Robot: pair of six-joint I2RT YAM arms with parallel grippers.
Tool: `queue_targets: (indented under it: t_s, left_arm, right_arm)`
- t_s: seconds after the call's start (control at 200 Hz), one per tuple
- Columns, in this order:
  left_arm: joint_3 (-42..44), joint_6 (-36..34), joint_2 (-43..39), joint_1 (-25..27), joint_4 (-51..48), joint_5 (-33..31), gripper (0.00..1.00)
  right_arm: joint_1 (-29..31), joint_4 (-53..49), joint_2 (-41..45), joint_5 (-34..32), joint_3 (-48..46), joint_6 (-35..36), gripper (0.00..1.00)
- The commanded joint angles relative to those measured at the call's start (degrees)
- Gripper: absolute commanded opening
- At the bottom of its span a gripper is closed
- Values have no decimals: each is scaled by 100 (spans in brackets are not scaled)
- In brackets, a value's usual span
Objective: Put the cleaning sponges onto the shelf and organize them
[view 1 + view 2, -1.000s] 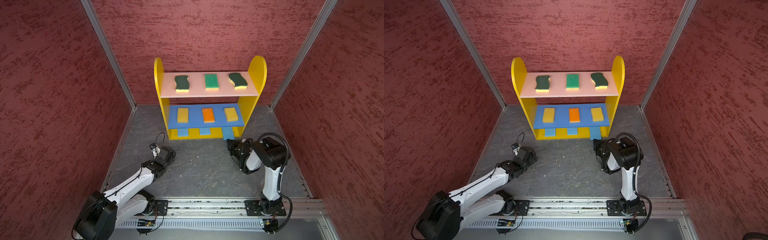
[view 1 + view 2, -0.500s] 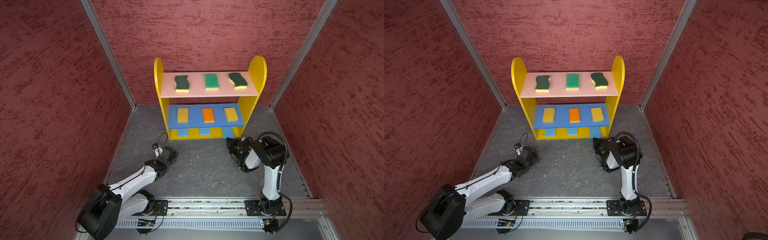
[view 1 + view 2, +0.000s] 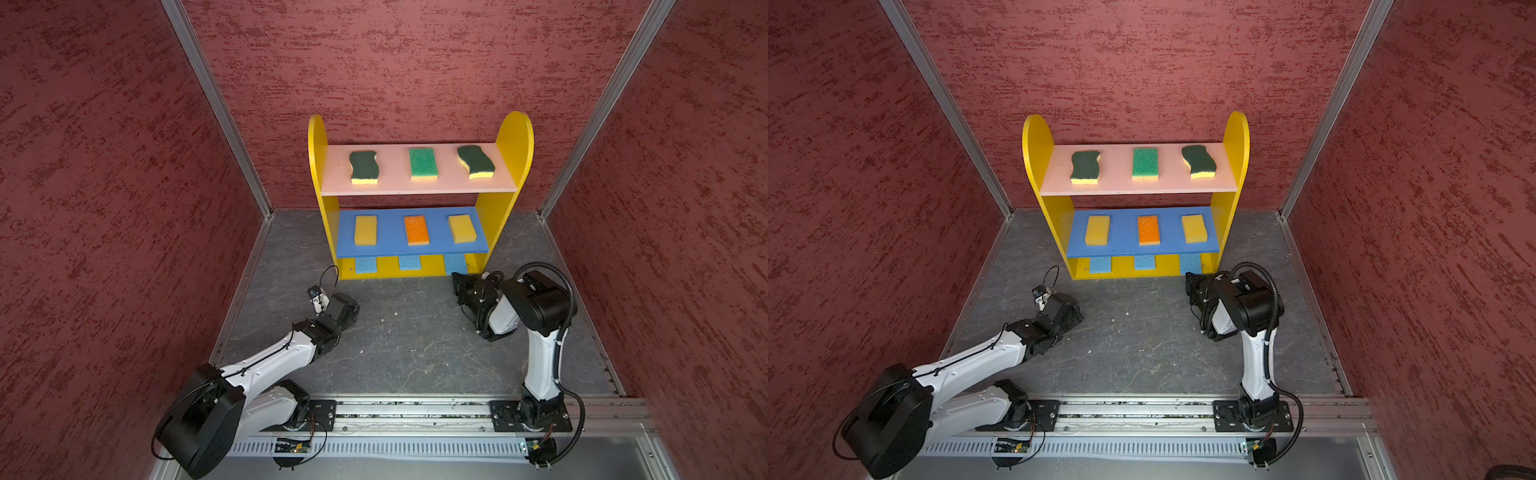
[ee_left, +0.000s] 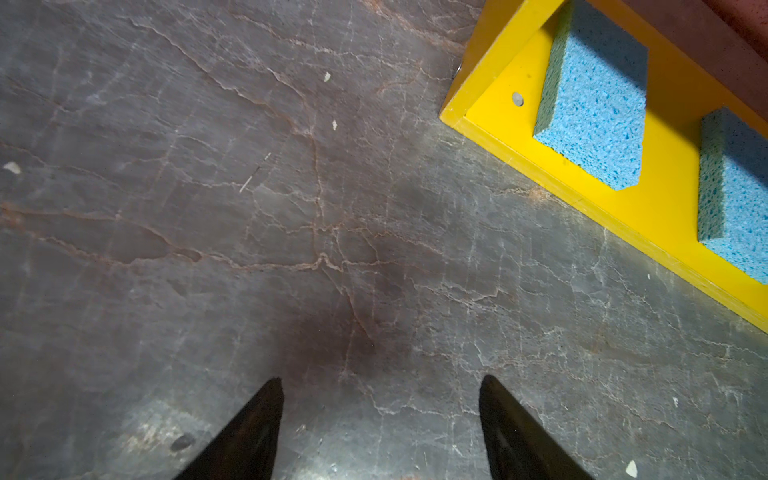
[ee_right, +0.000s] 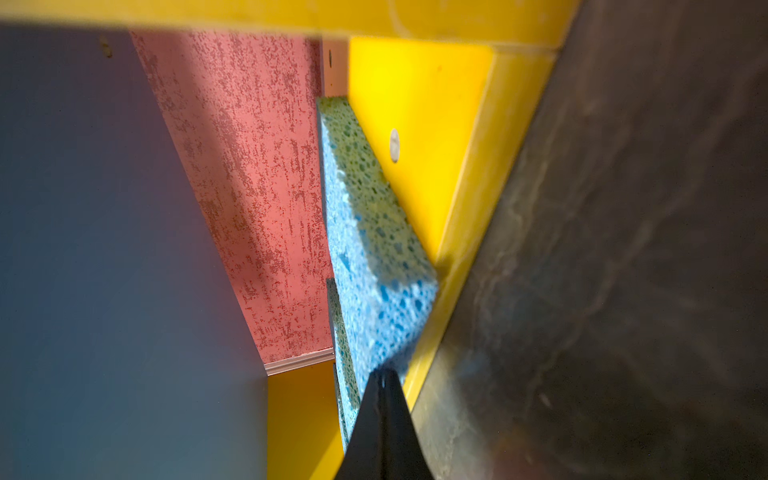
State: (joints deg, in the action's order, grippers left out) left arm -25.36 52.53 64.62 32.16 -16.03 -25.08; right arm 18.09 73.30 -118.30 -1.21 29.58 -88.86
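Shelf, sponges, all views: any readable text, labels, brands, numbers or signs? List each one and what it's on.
No readable text in any view.
shelf: plain coloured boards with no print, only a bare screw head.
bright green sponge, blue sponge and the other sponges: no brand or mark.
circuit board at the front edge: any marking is too small to read.

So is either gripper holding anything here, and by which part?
Nothing is held: left gripper open and empty; right gripper shut, tips at the edge of a blue sponge.
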Motion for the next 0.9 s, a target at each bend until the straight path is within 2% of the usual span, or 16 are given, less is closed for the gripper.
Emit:
queue_targets:
  t_s: [0.0,0.892]
  left_arm:
    - [67,98,99,44,147,-112,75]
    - [154,365,843,316,746,9,74]
  right_arm:
    - [-45,-388,-167,-185,29,55,0]
    - [-53,-670,-211,-386,348,175,0]
